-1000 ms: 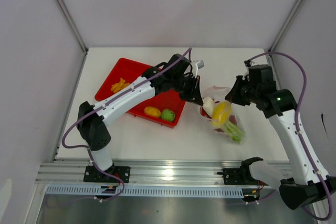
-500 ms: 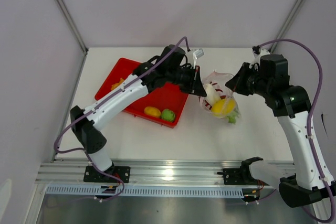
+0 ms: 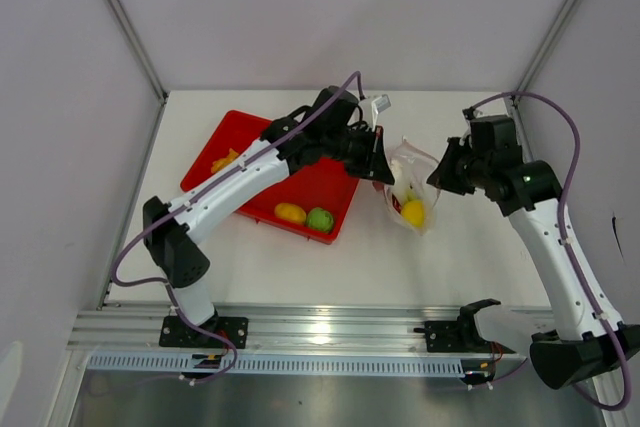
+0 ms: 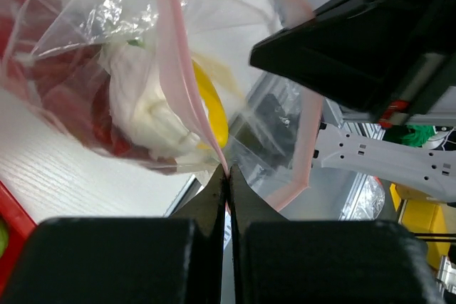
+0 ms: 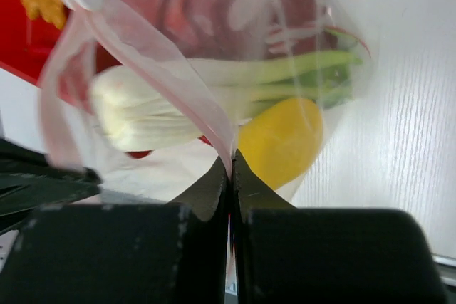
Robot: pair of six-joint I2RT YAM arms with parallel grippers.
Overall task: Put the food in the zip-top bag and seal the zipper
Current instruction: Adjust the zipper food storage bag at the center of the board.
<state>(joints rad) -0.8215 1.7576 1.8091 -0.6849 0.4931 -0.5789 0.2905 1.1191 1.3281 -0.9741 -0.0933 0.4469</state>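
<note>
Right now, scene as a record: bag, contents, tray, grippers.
bag: held between both grippers, mouth open
zipper: unsealed
in bag: leek, yellow fruit, something red
tray: orange piece, second yellow fruit, green fruit
left gripper: shut on zipper
right gripper: shut on zipper

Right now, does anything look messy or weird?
Nothing spilled. The left end effector and right end effector pinch the zip-top bag, mouth open; yellow fruit, green fruit and orange piece sit on the red tray.
</note>
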